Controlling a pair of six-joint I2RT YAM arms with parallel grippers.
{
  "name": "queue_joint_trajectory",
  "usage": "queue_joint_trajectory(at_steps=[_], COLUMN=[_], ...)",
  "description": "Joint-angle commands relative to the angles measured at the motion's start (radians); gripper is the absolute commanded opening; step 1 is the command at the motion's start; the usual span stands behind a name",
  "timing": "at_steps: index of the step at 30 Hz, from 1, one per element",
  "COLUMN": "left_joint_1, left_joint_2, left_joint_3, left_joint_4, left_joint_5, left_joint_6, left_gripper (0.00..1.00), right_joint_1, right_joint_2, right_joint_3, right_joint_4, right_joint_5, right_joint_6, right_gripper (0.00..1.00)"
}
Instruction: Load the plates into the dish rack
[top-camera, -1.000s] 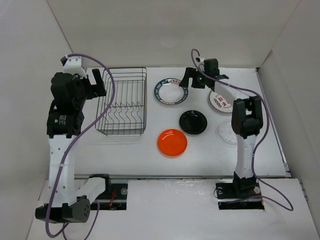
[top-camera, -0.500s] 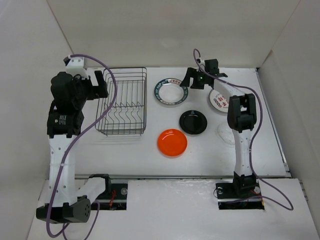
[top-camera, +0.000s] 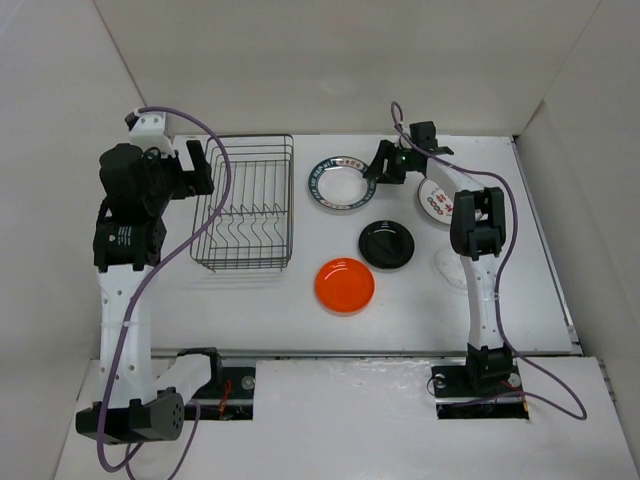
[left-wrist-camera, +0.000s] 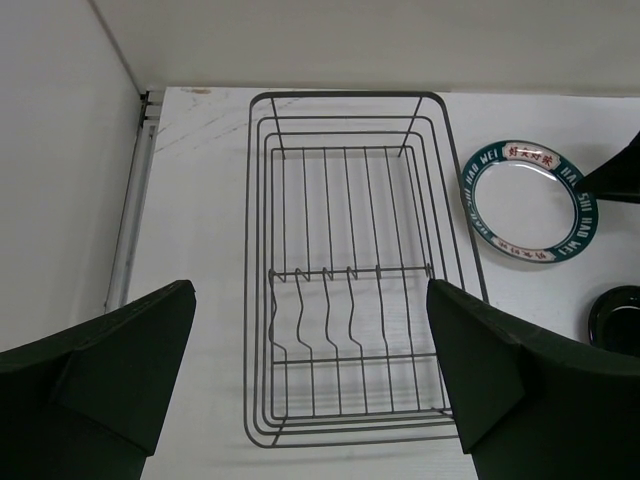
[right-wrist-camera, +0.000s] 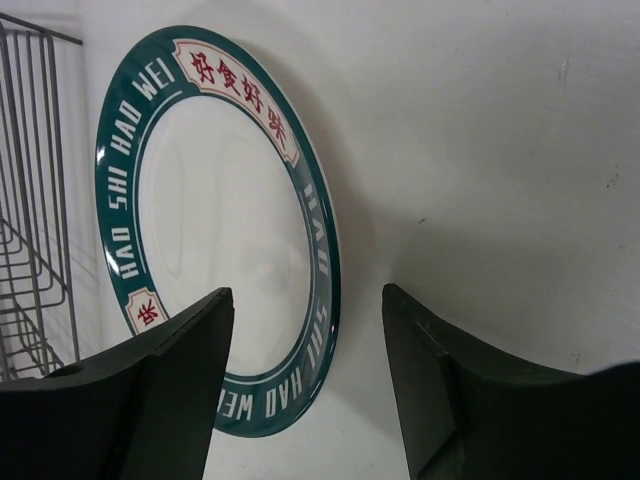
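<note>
The dish rack (top-camera: 245, 205) stands at the back left with no plates in it; it also shows in the left wrist view (left-wrist-camera: 350, 270). The white plate with the dark patterned rim (top-camera: 340, 185) lies to its right. My right gripper (top-camera: 379, 166) is open at this plate's right edge. In the right wrist view (right-wrist-camera: 308, 295) one finger is over the plate (right-wrist-camera: 220, 230) and the other over bare table. The black plate (top-camera: 387, 243), orange plate (top-camera: 345, 284), clear plate (top-camera: 455, 267) and red-marked white plate (top-camera: 440, 203) lie flat. My left gripper (top-camera: 200, 165) is open and empty above the rack's left side (left-wrist-camera: 310, 290).
White walls enclose the table on the left, back and right. The right arm's upright link (top-camera: 478, 240) stands over the clear plate's area. The rack's edge (right-wrist-camera: 30, 200) shows at the left of the right wrist view.
The right gripper has moved a little lower and closer to the patterned plate's edge, and its elbow has shifted left. The left arm has barely moved.
</note>
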Motion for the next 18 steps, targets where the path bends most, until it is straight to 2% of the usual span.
queue_joint_trajectory(at_steps=[1,2,5,6,7,10,12,13,15,18], left_joint_1=[0.004,0.004,0.004,0.004,0.004,0.004,0.004,0.004,0.004,0.004], left_joint_2=[0.0,0.0,0.0,0.0,0.0,0.0,0.0,0.009,0.018,0.031], left_joint_3=[0.017,0.017,0.017,0.017,0.017,0.017,0.017,0.017,0.017,0.017], left_joint_4=[0.028,0.028,0.028,0.028,0.028,0.028,0.028,0.028,0.028,0.028], left_joint_5=[0.03,0.03,0.03,0.03,0.03,0.03,0.03,0.039,0.039,0.06], left_joint_6=[0.003,0.003,0.003,0.003,0.003,0.003,0.003,0.003,0.003,0.003], left_gripper=[1.0,1.0,1.0,1.0,1.0,1.0,1.0,1.0,1.0,1.0], right_joint_1=[-0.004,-0.004,-0.004,-0.004,-0.004,-0.004,-0.004,-0.013,-0.013,-0.045], right_joint_2=[0.033,0.044,0.068,0.079,0.079,0.102,0.102,0.113,0.113,0.087], right_joint_3=[0.03,0.041,0.05,0.05,0.064,0.085,0.085,0.095,0.095,0.073], right_joint_4=[-0.048,-0.062,-0.071,-0.071,-0.071,-0.081,-0.091,-0.1,-0.101,-0.101], right_joint_5=[-0.001,-0.001,-0.001,-0.01,-0.011,-0.027,-0.027,-0.015,0.005,0.066], right_joint_6=[0.013,0.025,0.037,0.05,0.059,0.07,0.07,0.079,0.092,0.151], right_gripper=[0.66,0.6,0.55,0.49,0.49,0.4,0.27,0.13,0.0,0.0])
